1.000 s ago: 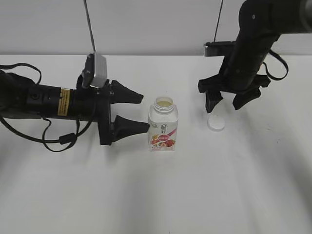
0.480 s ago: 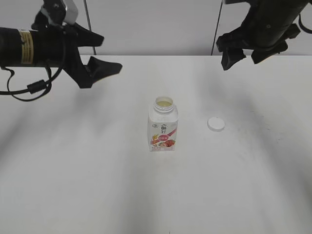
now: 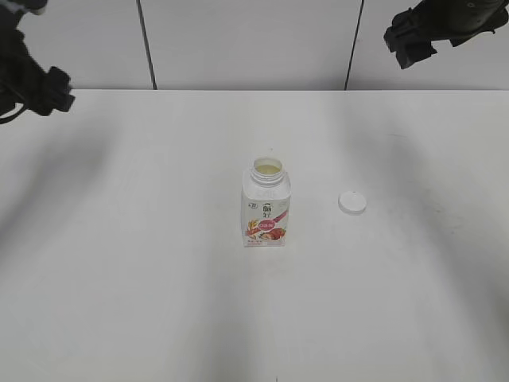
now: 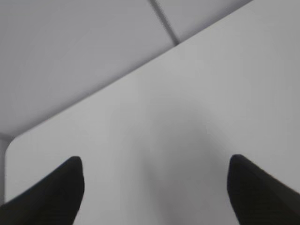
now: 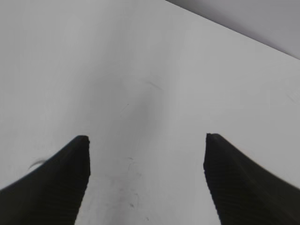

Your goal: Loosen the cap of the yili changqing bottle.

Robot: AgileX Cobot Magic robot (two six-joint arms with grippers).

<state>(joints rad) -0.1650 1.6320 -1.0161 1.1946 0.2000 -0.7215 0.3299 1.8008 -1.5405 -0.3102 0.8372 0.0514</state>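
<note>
- Looks to me like the job's basically done, and then some: the cap (image 3: 352,202) isn't just loosened, it's fully off and lying flat on the tabletop (image 3: 159,302), off to the right of the yili changqing bottle (image 3: 266,204) with a clear gap between them.
- The bottle stands upright near the middle of the tabletop, neck wide open, pink-red label facing the exterior camera. Nothing is touching it.
- Contents: through the open mouth you can see something pale, creamy-yellowish sitting high up in the neck. Could be the drink itself or a seal, can't really tell from this angle. No spill around the base that I can see.
- The cap looks empty, just a little white disc. Which side faces up I can't make out.
- Left pincer (image 4: 154,187): jaws spread wide, nothing between them, only bare tabletop and the wall behind in its wrist view. In the exterior view that arm is way up in the top left corner, far from the bottle.
- Right pincer (image 5: 146,161): same deal, jaws wide apart, holding nothing, bare tabletop under it. Its arm is up in the top right corner.
- What's left, as far as I'd guess: nothing really, both arms are well clear of everything.
</note>
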